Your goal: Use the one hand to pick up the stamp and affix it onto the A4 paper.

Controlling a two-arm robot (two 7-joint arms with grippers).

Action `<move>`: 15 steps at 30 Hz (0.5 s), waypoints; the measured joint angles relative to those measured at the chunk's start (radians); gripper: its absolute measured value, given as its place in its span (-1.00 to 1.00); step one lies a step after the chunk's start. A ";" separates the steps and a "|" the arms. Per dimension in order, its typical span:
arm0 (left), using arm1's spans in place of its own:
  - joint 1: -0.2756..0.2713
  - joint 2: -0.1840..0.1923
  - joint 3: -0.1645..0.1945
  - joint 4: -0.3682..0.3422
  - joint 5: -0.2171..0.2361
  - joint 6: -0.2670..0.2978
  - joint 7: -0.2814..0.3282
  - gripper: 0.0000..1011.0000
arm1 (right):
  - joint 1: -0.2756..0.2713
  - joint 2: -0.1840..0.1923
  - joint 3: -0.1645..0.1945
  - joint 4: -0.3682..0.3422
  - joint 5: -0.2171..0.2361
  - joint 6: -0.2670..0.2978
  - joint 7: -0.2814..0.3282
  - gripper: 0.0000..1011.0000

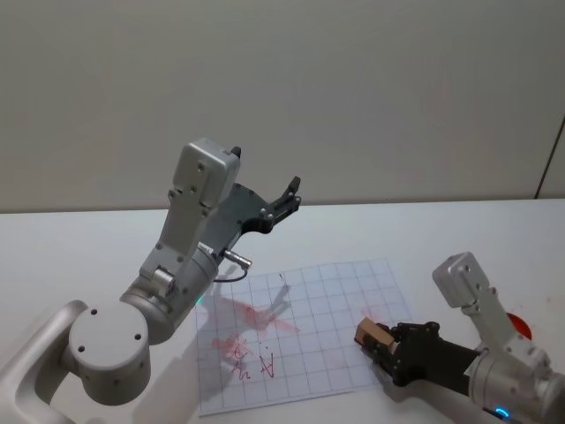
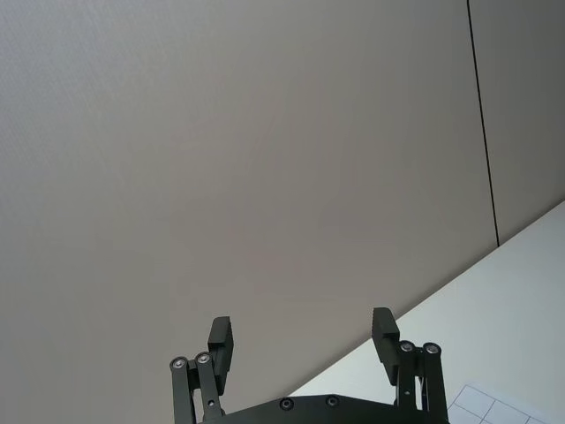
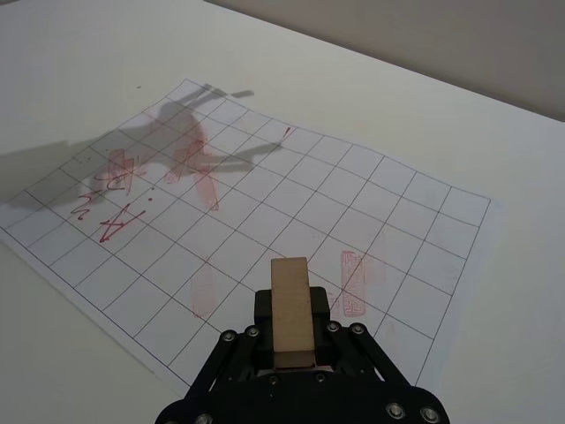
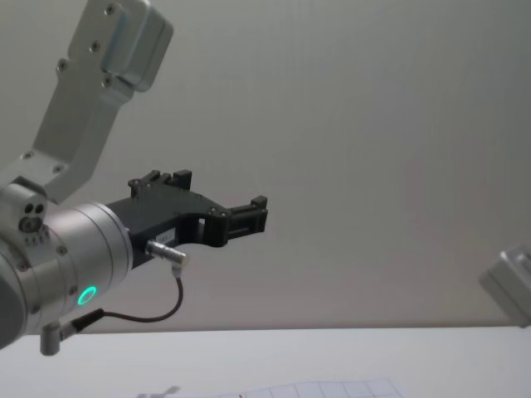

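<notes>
The A4 paper (image 1: 300, 331) is a gridded white sheet lying on the table, with red marks and stamp prints on it; it also shows in the right wrist view (image 3: 265, 230). My right gripper (image 1: 378, 343) is down at the sheet's right part, shut on the stamp (image 3: 291, 311), a light wooden block (image 1: 373, 336) held between its fingers. A red rectangular print (image 3: 353, 283) lies on the paper just beside the stamp. My left gripper (image 1: 291, 196) is raised high above the table, open and holding nothing, with its fingers (image 2: 385, 331) pointing at the wall.
A red round object (image 1: 521, 327) sits on the white table (image 1: 71, 256) behind my right arm. The wall rises beyond the table's far edge. The left arm's shadow falls across the paper's left half.
</notes>
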 joint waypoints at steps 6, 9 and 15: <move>0.000 0.000 0.000 0.000 0.000 0.000 0.000 0.98 | 0.000 -0.006 -0.003 0.001 0.019 -0.016 -0.014 -0.56; 0.000 0.000 0.000 0.000 0.000 0.000 0.000 0.98 | 0.001 -0.009 -0.004 -0.007 0.036 -0.020 -0.025 -0.56; 0.000 0.000 0.000 0.000 0.000 0.000 0.000 0.98 | 0.012 -0.015 0.008 -0.049 0.093 -0.030 -0.053 -0.56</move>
